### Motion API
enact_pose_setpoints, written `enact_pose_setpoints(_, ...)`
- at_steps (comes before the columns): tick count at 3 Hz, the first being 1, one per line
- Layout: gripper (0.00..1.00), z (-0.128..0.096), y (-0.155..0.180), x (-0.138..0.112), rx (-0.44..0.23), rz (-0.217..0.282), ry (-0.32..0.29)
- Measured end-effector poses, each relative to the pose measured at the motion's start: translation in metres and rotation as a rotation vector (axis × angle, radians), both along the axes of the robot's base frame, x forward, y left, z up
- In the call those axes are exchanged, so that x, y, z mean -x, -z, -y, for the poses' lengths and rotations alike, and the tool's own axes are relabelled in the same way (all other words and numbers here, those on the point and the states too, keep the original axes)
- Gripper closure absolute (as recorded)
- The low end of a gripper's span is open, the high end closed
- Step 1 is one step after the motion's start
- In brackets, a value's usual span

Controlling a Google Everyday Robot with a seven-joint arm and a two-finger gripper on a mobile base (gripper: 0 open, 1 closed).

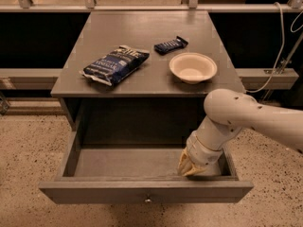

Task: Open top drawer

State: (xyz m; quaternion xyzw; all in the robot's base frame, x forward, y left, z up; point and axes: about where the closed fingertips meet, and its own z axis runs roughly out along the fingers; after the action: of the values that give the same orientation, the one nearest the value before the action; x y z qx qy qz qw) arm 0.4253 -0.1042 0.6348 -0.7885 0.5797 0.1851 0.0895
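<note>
The top drawer [142,191] is a wide grey wooden drawer. It stands pulled far out from the grey cabinet, and its shallow box is empty. A small round metal knob [148,200] sits at the centre of its flat front panel. My gripper [191,167] reaches down into the drawer at its right end, just behind the front panel, with its yellowish fingertips on or near the drawer floor. The white arm [246,119] comes in from the right. No other drawer fronts are in view.
On the cabinet top [142,32] lie a dark blue chip bag [115,64], a small dark snack bar [170,45] and a white bowl [192,67]. A speckled floor surrounds the cabinet. A cable [279,56] hangs at the right. A low rail runs behind.
</note>
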Motion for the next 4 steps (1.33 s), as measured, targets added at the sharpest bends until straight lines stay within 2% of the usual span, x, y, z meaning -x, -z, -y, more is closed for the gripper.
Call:
enact_pose_setpoints(1, 0.84, 0.0, 0.0, -0.001, 0.0, 0.0, 0.0)
enact_pose_setpoints(2, 0.81, 0.013, -0.023, -0.003, -0.087, 0.055, 0.059)
enact_pose_setpoints(3, 0.75, 0.036, -0.064, -0.014, -0.237, 0.178, 0.156)
enact_pose_setpoints(4, 0.62, 0.056, -0.094, -0.018, -0.306, 0.261, 0.261)
